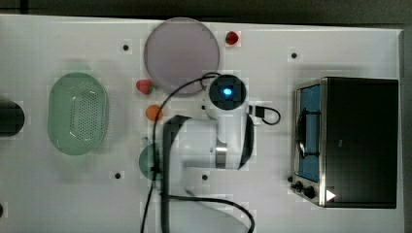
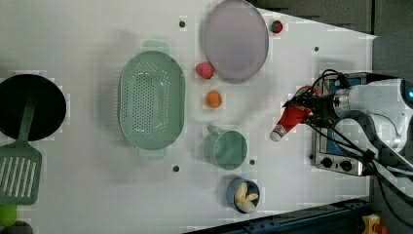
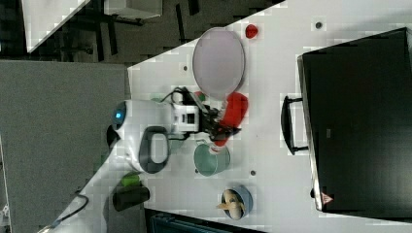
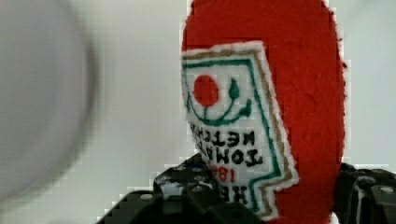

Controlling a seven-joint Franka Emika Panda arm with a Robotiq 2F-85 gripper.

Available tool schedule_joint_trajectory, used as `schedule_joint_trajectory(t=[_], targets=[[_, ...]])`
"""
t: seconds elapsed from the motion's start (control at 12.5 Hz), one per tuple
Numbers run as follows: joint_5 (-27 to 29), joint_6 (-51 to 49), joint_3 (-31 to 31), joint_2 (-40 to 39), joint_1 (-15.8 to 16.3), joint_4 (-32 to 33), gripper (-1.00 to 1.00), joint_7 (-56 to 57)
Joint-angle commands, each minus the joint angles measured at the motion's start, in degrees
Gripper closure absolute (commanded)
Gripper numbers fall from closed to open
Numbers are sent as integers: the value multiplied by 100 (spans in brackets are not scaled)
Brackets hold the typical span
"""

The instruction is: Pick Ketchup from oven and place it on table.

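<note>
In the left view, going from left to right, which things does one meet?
Black round pan → pale green perforated colander → small orange fruit → red plush ketchup bottle → silver toaster oven.

three overhead views share table (image 1: 340,29) — wrist close-up

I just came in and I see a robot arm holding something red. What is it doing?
The robot's gripper is clamped on the Ketchup, a red bottle with a white cap. The bottle is out of the oven, whose glass door looks shut. In the left view the bottle hangs tilted, cap end pointing down, over the white table, between the oven and a green cup. It does not look set down yet. Nearby sit a lilac plate, a green colander and some strawberries.
</note>
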State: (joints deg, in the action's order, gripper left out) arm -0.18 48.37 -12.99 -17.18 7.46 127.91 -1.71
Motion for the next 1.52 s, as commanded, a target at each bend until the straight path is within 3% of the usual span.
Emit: schedule_joint_trajectory(t=[0.08,0.24,0.48,0.64,1.04,1.28,1.52], targets=[[325,205,283,-169,-27,-49,-26,56],[450,583,355,-435,-26,-47,-27,56],[450,867,373,-490,-20,60,-100,55],[450,930,355,-317,-23,5,-100,54],[443,392,350,1438,-27,-713,-100,-157],[393,-1565,336,1820,-39,-1757,-100,-159],[66,-2694,316,1773,-47,-2564,-100,-212]])
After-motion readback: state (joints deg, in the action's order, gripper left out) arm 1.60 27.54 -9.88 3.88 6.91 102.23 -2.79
